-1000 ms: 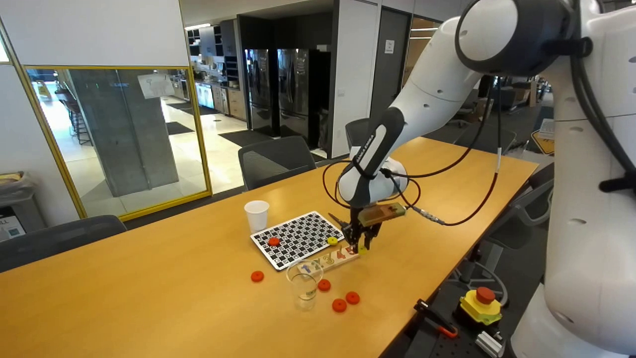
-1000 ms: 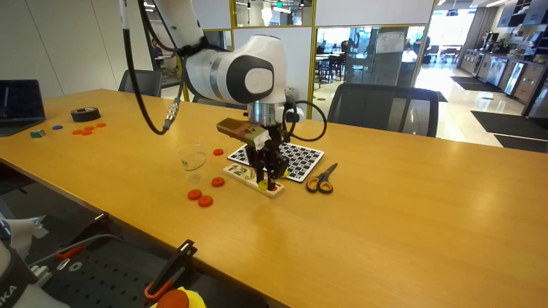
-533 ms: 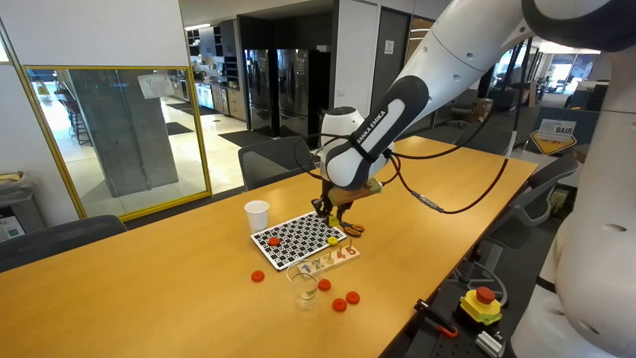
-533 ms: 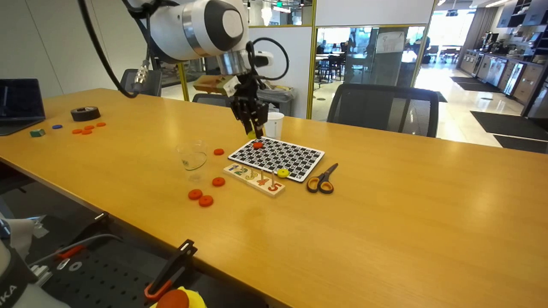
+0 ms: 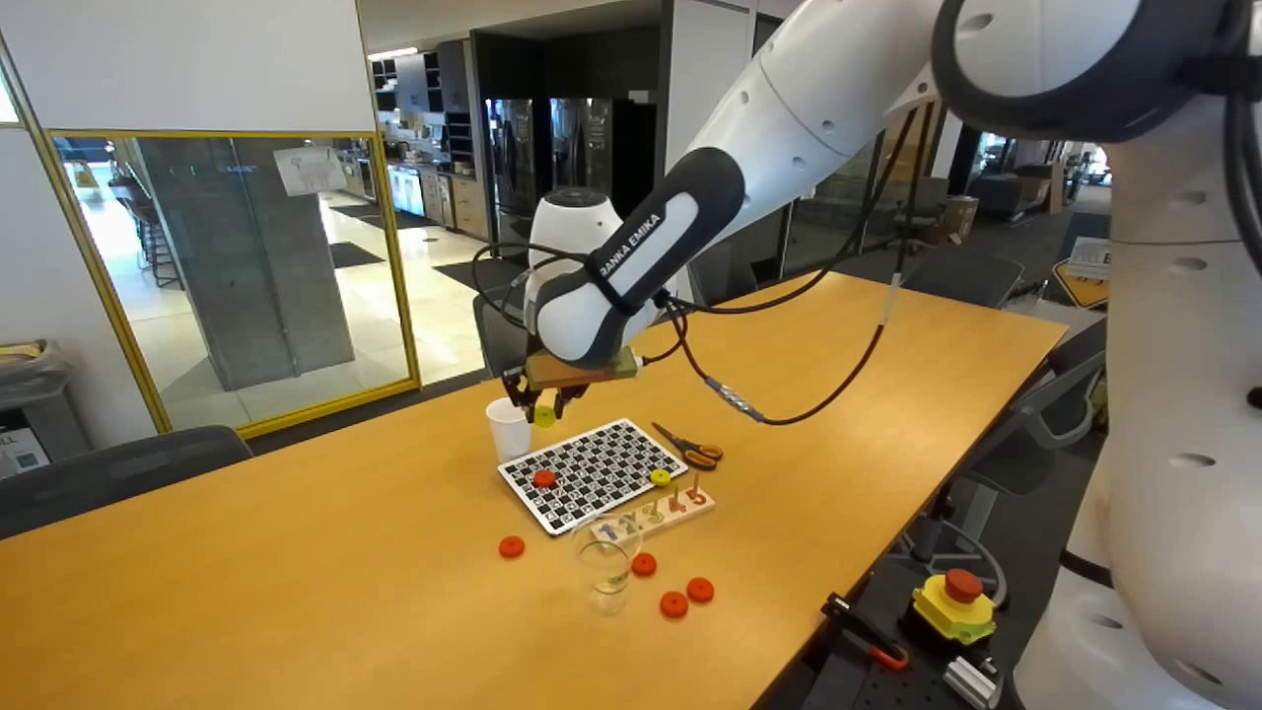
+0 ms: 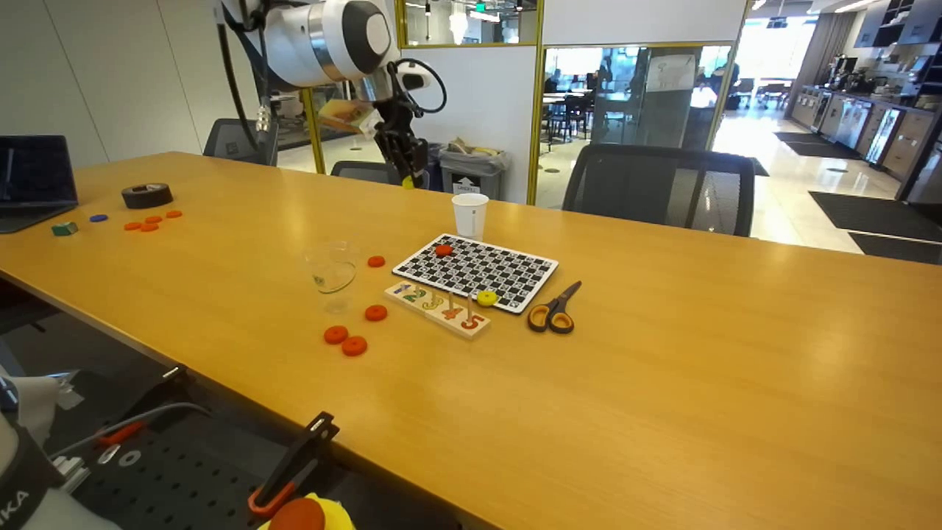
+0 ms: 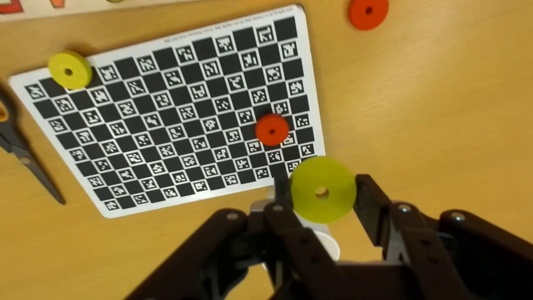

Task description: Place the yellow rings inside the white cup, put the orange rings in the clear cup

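Observation:
My gripper is shut on a yellow ring, one finger at each side of its edge. In both exterior views the ring hangs in the air above the table, close to the white cup. The wrist view shows the cup's rim below the jaws, partly hidden by them. A second yellow ring lies at the checkerboard's edge. One orange ring lies on the board; several more, such as this orange ring, lie on the table round the clear cup, which stands upright.
The flat checkerboard lies beside the white cup. Near it are a wooden numbered peg strip and scissors. Farther along stand black tape, a green block and a laptop. An office chair borders the table.
The gripper has lifted the yellow ring from beside the peg strip and carried it up and across the checkerboard to near the white cup. The things on the table stay put.

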Tool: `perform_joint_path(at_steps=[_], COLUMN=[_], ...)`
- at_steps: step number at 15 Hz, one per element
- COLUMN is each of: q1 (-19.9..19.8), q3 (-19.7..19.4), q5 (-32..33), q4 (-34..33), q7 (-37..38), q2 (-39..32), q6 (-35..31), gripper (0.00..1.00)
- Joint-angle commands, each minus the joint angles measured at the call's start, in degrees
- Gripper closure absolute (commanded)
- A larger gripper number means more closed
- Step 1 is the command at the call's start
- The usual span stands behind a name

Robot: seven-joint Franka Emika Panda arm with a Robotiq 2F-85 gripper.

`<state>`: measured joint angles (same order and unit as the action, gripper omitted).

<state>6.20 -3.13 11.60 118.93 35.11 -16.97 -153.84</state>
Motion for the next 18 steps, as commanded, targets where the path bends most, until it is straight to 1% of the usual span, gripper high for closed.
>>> perform_joint_path(at_steps=[1, 6, 11, 14, 18], q1=[1.28, 1.23, 0.55, 0.05, -0.40], q3=[-1.67, -3.94, -4.93, -5.03, -5.41], q5=[-2.35, -5.29, -6.82, -7.48, -7.62], q4=[-14.44, -29.97, -44.82, -51.35, -58.11], q7=[0.51, 0.27, 0.33, 0.44, 1.38], q2=[-11.06, -21.42, -29.50, -33.41, -37.87], q6=[2.87, 9.63, 17.56, 21.34, 25.33], gripper=[0.82, 0.82, 0.82, 0.82, 0.82])
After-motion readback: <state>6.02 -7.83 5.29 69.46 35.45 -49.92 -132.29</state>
